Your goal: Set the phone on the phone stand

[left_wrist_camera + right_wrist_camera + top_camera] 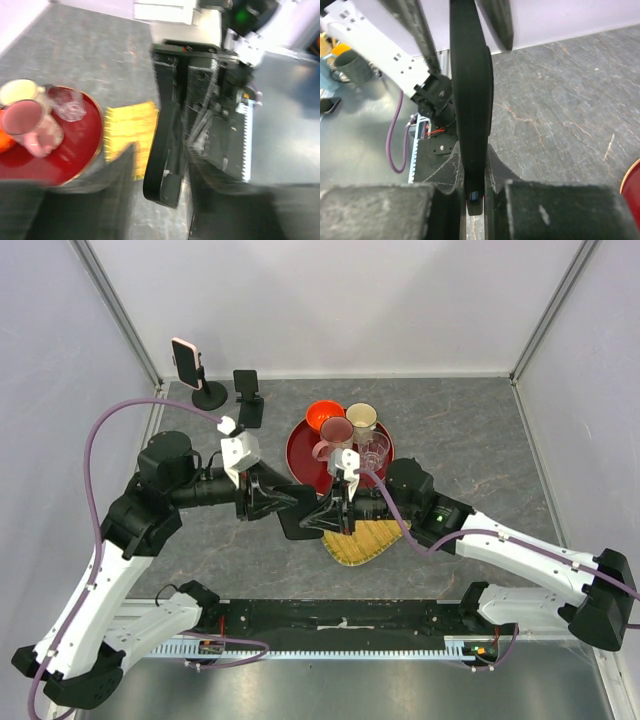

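Note:
A black phone [297, 527] is held on edge above the table's middle, between the two arms. My right gripper [320, 517] is shut on its near end; the right wrist view shows the phone [470, 90] edge-on, pinched in the gripper [472, 180]. My left gripper [283, 506] is open, with its fingers on either side of the phone's other end [165, 170]; the left wrist view is blurred. A black phone stand [249, 400] is at the back left. Beside it, another stand [210, 395] carries a pink phone [185, 360].
A red tray [300, 455] behind the grippers holds an orange bowl [324, 416], a pink mug [336, 435], a cream cup [361, 418] and a clear glass [373, 450]. A yellow woven mat [365, 540] lies under the right wrist. Walls enclose the table.

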`<move>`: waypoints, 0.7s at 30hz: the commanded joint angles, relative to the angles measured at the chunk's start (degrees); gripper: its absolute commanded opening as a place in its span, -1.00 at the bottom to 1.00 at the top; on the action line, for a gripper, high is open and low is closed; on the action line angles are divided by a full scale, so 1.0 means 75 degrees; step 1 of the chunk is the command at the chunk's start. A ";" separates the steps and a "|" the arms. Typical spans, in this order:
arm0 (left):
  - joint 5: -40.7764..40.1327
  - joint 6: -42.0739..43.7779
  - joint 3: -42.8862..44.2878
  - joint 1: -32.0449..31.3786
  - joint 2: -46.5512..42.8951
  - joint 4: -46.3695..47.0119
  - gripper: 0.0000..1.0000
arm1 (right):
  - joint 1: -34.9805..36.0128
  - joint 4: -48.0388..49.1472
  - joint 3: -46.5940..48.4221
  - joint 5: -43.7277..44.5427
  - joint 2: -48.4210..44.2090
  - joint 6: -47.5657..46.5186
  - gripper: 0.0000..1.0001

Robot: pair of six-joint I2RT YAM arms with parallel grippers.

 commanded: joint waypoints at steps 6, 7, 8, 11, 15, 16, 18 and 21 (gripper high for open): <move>-0.4143 -0.3893 0.0547 -0.0064 -0.0250 0.0008 0.86 | 0.0066 0.0710 0.0422 0.3173 0.0062 0.0606 -1.00; -0.4261 -0.4290 0.0453 -0.0064 -0.0309 0.0019 0.87 | 0.0078 0.0675 0.0608 0.3340 0.0213 0.0606 -1.00; -0.4483 -0.4445 0.0325 -0.0064 -0.0345 0.0031 0.87 | 0.0113 0.0686 0.0702 0.3446 0.0319 0.0629 -1.00; -0.4987 -0.4856 0.0032 -0.0064 -0.0392 0.0345 0.88 | 0.0277 0.0908 0.0996 0.3926 0.0694 0.0712 -1.00; -0.5340 -0.4881 -0.0122 -0.0076 -0.0228 0.0932 0.88 | 0.0628 0.0839 0.1488 0.4524 0.1222 0.0723 -1.00; -0.5434 -0.4799 -0.0110 -0.0076 -0.0123 0.1003 0.88 | 0.0676 0.0885 0.1581 0.4665 0.1327 0.0689 -1.00; -0.5761 -0.4693 0.0007 -0.0076 0.0029 0.0969 0.88 | 0.0769 0.0862 0.1699 0.4993 0.1421 0.0677 -1.00; -0.6055 -0.4622 0.0089 -0.0087 0.0182 0.1049 0.88 | 0.0875 0.0686 0.1969 0.5251 0.1656 0.0595 -1.00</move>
